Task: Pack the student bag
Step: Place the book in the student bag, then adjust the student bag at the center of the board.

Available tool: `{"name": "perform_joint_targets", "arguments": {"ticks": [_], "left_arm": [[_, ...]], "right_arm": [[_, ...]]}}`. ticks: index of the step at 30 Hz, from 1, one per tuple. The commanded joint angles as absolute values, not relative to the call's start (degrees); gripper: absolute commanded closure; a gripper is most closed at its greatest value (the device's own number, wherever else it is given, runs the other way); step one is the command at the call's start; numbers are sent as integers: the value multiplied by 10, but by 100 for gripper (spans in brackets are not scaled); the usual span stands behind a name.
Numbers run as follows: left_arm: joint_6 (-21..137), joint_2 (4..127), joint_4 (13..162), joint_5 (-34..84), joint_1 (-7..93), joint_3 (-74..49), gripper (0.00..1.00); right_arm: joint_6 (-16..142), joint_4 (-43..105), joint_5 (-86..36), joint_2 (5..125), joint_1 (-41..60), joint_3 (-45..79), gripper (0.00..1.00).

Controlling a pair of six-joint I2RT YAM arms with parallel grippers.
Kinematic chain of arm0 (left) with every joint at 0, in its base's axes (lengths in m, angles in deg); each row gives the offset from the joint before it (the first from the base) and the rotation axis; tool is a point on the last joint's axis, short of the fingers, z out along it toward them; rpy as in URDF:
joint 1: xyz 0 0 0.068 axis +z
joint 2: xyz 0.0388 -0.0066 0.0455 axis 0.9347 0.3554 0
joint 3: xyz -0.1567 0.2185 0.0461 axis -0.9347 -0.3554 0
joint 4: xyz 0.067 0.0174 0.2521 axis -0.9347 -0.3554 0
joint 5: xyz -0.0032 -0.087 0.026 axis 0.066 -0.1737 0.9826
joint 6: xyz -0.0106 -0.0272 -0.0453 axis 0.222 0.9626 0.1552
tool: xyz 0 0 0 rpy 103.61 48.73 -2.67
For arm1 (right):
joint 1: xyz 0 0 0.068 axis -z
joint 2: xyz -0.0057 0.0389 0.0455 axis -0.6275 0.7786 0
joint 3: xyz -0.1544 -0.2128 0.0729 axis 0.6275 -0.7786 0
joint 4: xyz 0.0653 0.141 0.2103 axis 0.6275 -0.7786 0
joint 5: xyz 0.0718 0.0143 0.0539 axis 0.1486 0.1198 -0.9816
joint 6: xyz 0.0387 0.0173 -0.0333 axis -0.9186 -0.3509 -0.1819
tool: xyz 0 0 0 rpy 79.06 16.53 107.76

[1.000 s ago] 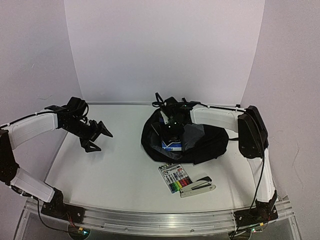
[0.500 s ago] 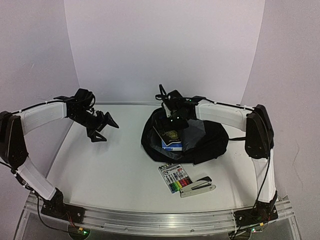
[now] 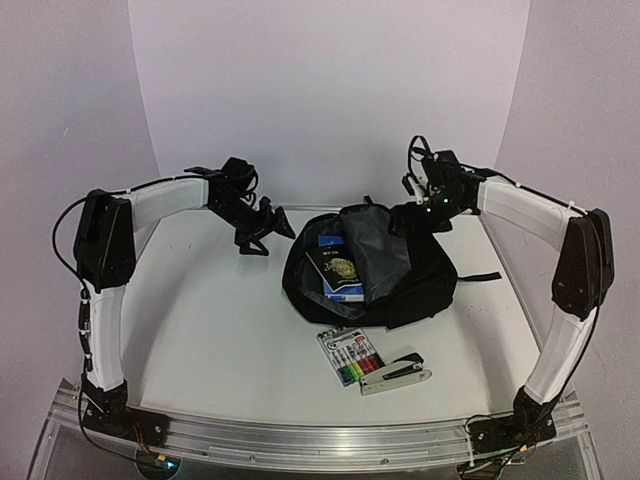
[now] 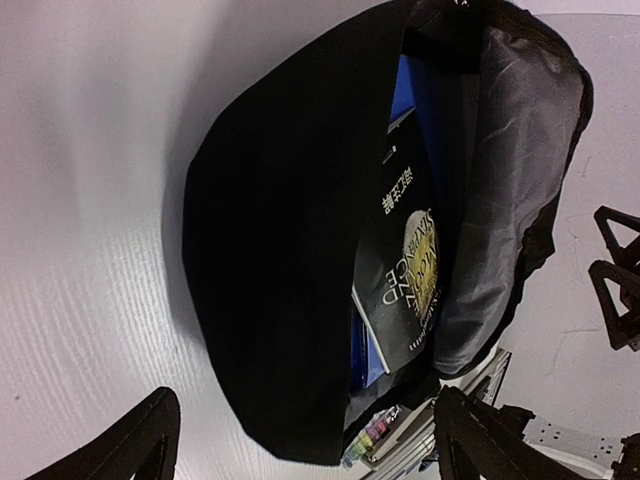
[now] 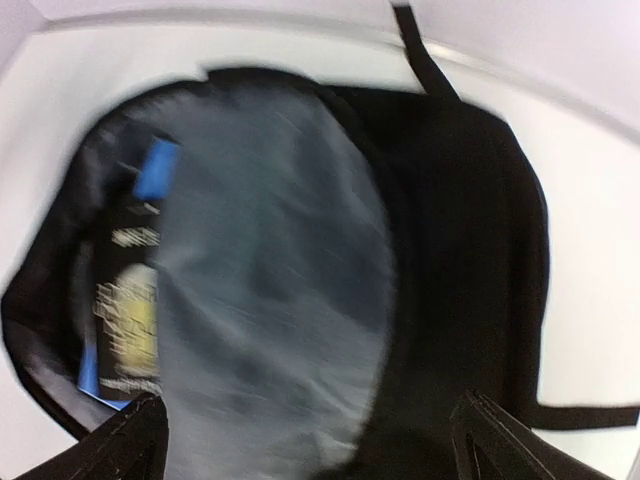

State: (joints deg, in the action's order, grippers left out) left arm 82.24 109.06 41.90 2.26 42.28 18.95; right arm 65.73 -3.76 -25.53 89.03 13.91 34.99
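Midway across table (image 3: 220, 330), lying open with grey lining up: bag (image 3: 420, 285), books (image 3: 340, 270) inside. Just left, clear of it: left gripper (image 3: 272, 238), spread wide, empty. Above far right edge: right gripper (image 3: 402, 220), also wide, empty.

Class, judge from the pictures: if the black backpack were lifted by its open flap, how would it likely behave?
Probably floppy: the student bag lies slumped, its grey-lined flap creased and folded back. It would likely sag unevenly, since the books sit toward one side. They might slide out through the open mouth.
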Motion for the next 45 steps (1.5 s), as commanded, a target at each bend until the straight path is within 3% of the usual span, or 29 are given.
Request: {"name": "perform_joint_targets", "arguments": {"ticks": [1,7,15,18,26,31,35,39,43,45], "left_arm": [[788,1152,373,46,403,267,15],[779,1225,351,40,374,335,28],[787,1172,395,24,360,218,87],[810,1126,433,8,360,141,100],[846,1065,510,-50,325,35,98],[855,1051,513,-41,326,34,83],[872,1048,523,-41,341,38,73],[881,1045,529,-41,365,49,72],[909,1032,553,-43,398,37,72],[925,1019,574,-41,413,21,72]], "right_arm": [[688,-83,-281,886,156,302,2],[729,-79,-291,893,169,240,2],[788,-57,-309,1022,194,320,7],[800,-55,-343,1075,194,383,9],[807,-63,-483,1197,194,608,16],[817,-73,-549,1168,193,623,25],[822,-82,-573,1143,188,598,47],[806,-98,-612,1111,183,583,78],[797,-100,-633,1062,166,550,98],[795,-99,-640,1039,153,534,100]]}}
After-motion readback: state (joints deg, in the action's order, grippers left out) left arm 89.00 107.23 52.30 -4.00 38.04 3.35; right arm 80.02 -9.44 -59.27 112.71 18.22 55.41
